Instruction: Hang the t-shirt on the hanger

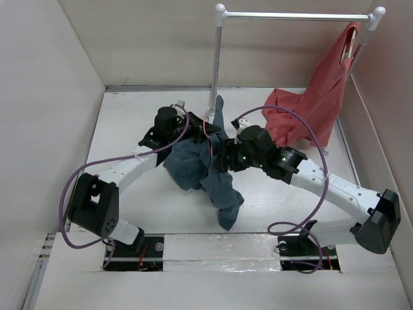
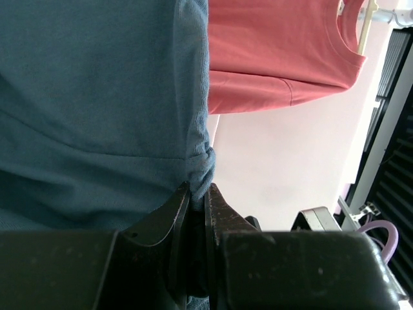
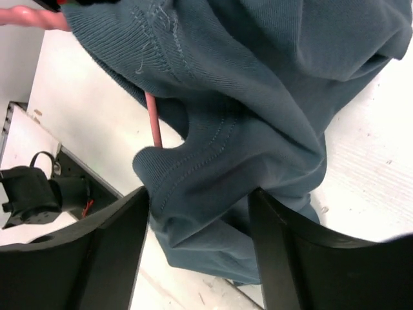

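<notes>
t-shirt (image 1: 206,171): bunched mid-table between both arms, just before the hanger's (image 1: 293,15) left pole, not on the rod | left gripper (image 2: 199,194): pinched tight on a fold | right gripper (image 3: 199,197): fingers spread, cloth lying loose between them

The t-shirt (image 2: 97,97) runs past the edges of my wrist views; the red shirt (image 1: 322,97) hides much of the hanger's (image 1: 297,15) right pole.

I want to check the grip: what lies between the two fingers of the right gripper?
Folds of the slate-blue t-shirt fill the gap between the spread fingers of the right gripper. The right wrist view shows this.
</notes>
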Tool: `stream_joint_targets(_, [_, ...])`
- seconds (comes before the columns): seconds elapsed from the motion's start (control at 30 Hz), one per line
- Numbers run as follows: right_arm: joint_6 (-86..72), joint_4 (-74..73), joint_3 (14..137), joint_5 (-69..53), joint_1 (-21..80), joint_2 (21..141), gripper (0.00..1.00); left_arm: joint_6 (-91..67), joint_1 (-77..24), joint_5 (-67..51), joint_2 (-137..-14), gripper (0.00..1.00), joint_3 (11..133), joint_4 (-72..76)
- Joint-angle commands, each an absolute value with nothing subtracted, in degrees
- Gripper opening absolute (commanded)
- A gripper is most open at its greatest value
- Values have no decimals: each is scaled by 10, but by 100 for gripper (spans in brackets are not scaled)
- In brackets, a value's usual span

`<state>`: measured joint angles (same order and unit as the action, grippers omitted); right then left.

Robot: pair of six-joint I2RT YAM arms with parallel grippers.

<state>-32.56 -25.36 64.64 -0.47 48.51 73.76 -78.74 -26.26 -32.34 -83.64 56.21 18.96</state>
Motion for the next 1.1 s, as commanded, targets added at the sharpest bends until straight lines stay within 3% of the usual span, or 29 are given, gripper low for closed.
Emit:
stream_joint_targets(0.0, [-312,-283,668,-5,491,716,72,-813,-265,-340,-808,0,560,250])
stream_joint_targets(0.07, [-310,-331,681,30,499,706,77,-814,-265,-340,-811,0,569,250])
stream_joint_targets(0.1, [-310,-344,683,55,507,687,85,-814,-265,-339,-813,0,571,250])
stream_joint_targets(0.2, [-309,-377,694,94,520,658,90,-816,-265,-340,-819,0,574,251])
stream_joint_targets(0.27, [-306,-404,708,105,533,645,89,-816,-265,-341,-822,0,579,252])
stream_joint_targets(0.33, [-305,-416,728,105,547,649,62,-815,-265,-341,-827,0,586,251])
stream_joint_targets(0.37, [-305,-416,733,105,566,652,55,-815,-265,-342,-829,0,588,250])
stream_joint_targets(0.4, [-308,-415,736,98,576,656,26,-814,-265,-341,-830,0,591,250])
stream_joint_targets(0.47, [-312,-412,735,101,602,670,0,-811,-265,-340,-831,0,597,246])
stream_joint_targets(0.67, [-289,-406,742,79,641,718,1,-814,-265,-341,-829,0,593,246])
stream_joint_targets(0.7, [-288,-405,741,85,641,729,19,-816,-265,-341,-828,0,591,248])
stream_joint_targets(0.8, [-287,-380,727,121,641,740,41,-820,-265,-344,-825,0,589,252])
stream_joint_targets(0.9, [-288,-366,729,146,641,751,49,-823,-265,-344,-822,0,588,252])
stream_joint_targets(1.07, [-293,-364,732,166,641,790,49,-835,-265,-350,-815,0,573,264])
